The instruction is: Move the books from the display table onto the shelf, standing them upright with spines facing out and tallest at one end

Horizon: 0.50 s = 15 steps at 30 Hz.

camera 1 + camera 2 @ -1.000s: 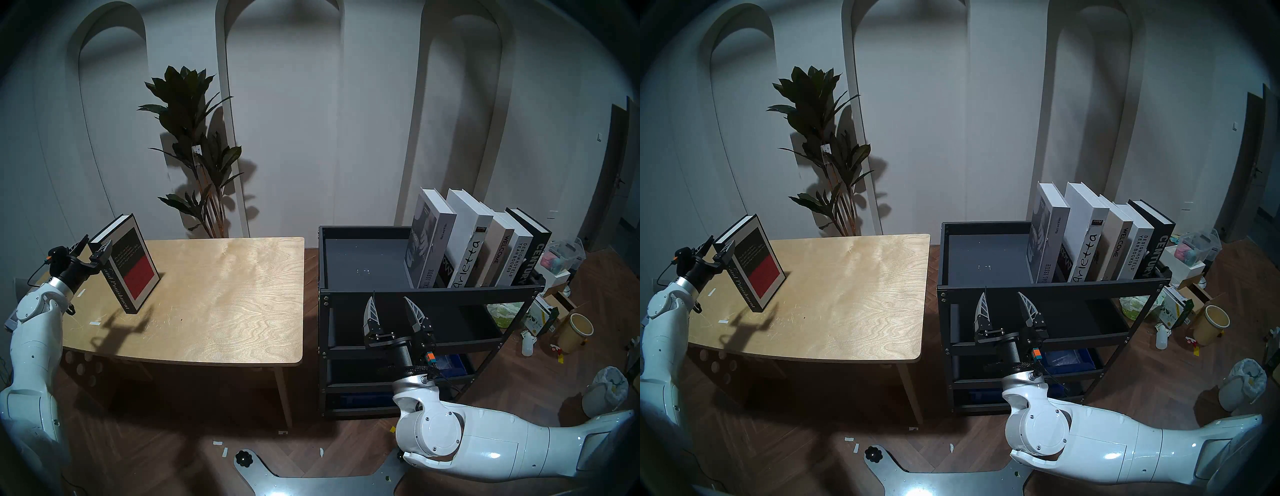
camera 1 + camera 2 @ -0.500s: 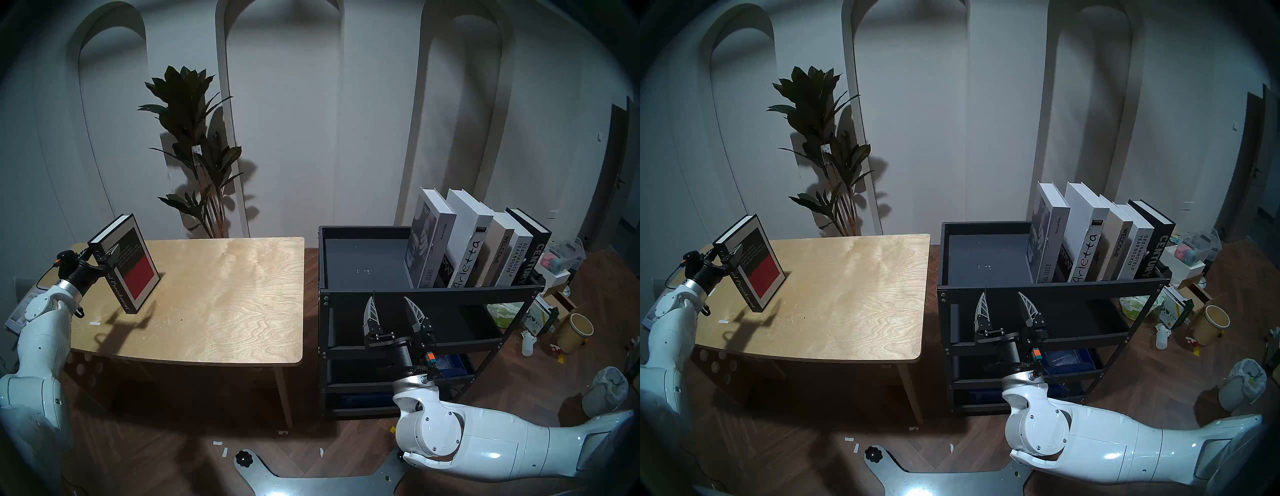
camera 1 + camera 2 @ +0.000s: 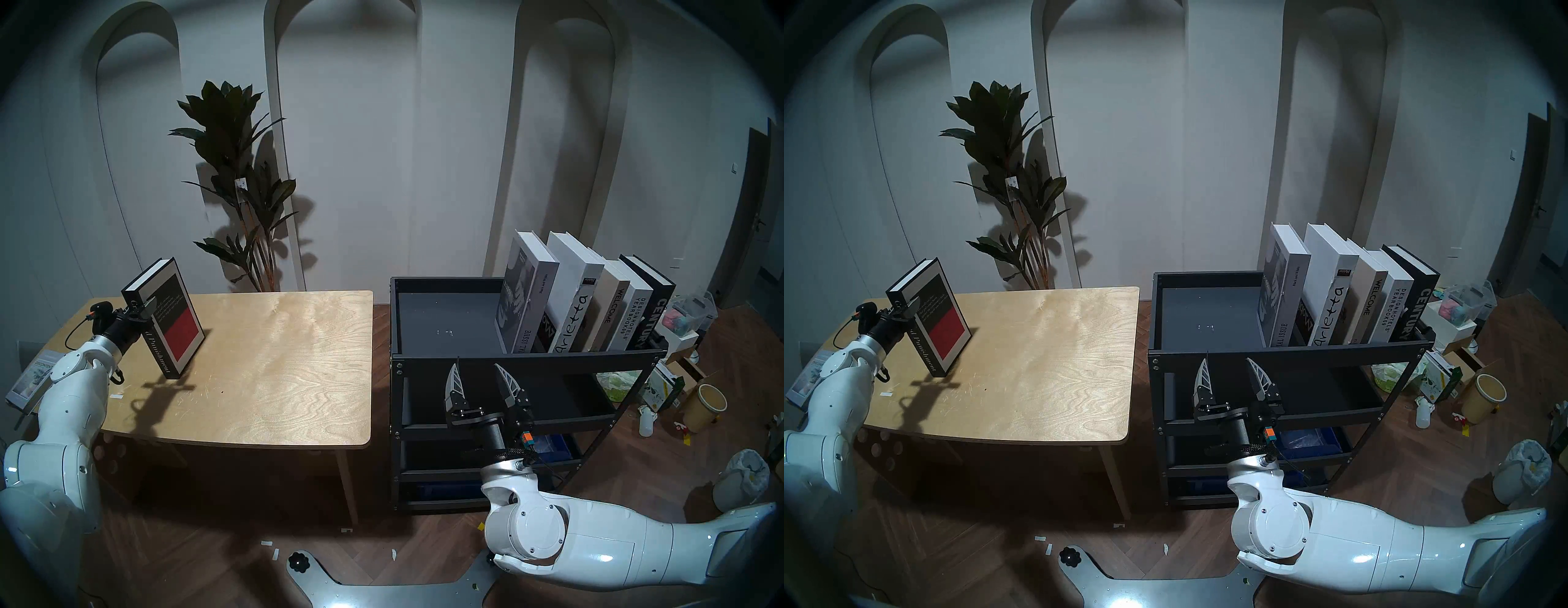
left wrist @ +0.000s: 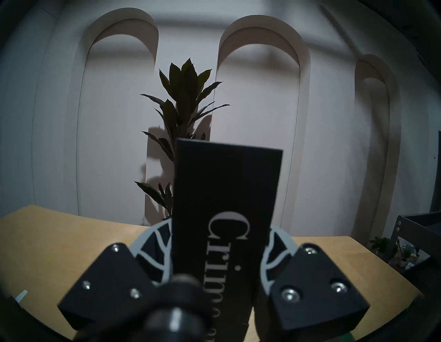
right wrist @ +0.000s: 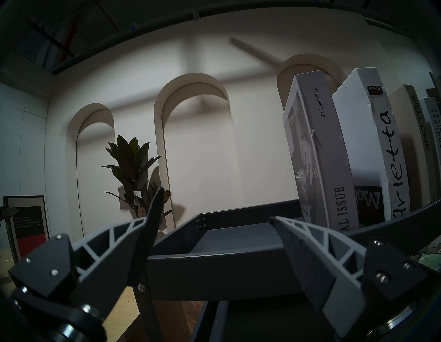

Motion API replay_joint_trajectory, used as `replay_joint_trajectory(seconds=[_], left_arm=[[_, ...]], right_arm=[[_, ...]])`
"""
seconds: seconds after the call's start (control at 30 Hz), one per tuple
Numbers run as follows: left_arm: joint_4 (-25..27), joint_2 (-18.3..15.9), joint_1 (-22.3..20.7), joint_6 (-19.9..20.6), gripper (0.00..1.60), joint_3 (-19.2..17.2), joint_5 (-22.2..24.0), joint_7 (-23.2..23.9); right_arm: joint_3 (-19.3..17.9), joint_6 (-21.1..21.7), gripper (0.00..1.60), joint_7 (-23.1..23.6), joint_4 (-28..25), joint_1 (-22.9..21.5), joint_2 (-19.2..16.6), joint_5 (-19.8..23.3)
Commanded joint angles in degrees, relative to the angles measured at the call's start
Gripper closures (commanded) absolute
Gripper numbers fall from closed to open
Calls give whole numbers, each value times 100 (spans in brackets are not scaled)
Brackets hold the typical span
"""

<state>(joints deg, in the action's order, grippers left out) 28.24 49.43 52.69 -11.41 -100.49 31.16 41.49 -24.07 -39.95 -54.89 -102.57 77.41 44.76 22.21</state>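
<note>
A black "Crime and Punishment" book [image 3: 178, 327] [image 3: 941, 331] stands upright and tilted over the left end of the plywood display table [image 3: 275, 361]. My left gripper [image 3: 142, 312] [image 4: 219, 229] is shut on the book's spine [image 4: 222, 191], one finger [image 4: 152, 248] against each cover. The book's lower edge looks just clear of the tabletop. Several large books [image 3: 585, 305] lean together at the right end of the black shelf's top tray [image 3: 526, 361]. My right gripper [image 3: 477, 363] [image 5: 216, 205] hangs open and empty in front of the shelf's front rim [image 5: 214, 267].
A tall potted plant [image 3: 242, 191] stands behind the table. A thin grey "Discontent" book [image 3: 34, 378] lies off the table's left end. Boxes, a yellow bucket [image 3: 706, 405] and a bagged bin [image 3: 742, 479] crowd the floor right of the shelf.
My left gripper moved in from the left, closed on the book's spine, and the book has shifted right and slightly up. The right arm has stayed still.
</note>
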Motion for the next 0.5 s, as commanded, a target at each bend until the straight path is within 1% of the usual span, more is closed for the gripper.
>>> replay_joint_trajectory(seconds=[0.0,0.23,0.37,0.4,0.43,0.47], left_arm=[[639,139,-504,-91,160,-187,279,183],[1112,450,-842,-256,160,-101,428,367],[1356,783,-976,-242,160,30,500,470],[1540,889,-1121,-213,160,87,491,474],[1436,959,-996,-229,160,108,548,500],[1615,1095,-1140,-194,160,192,533,502]], right_arm=[[-14,-15,0,5,-48,-22,10,-15],[-10,-11,0,5,-26,-24,17,-10],[-7,-10,0,5,-14,-24,19,-9],[-7,-10,0,5,-11,-25,20,-9],[-7,-10,0,5,-8,-25,20,-9],[-6,-10,0,5,-4,-25,21,-9]])
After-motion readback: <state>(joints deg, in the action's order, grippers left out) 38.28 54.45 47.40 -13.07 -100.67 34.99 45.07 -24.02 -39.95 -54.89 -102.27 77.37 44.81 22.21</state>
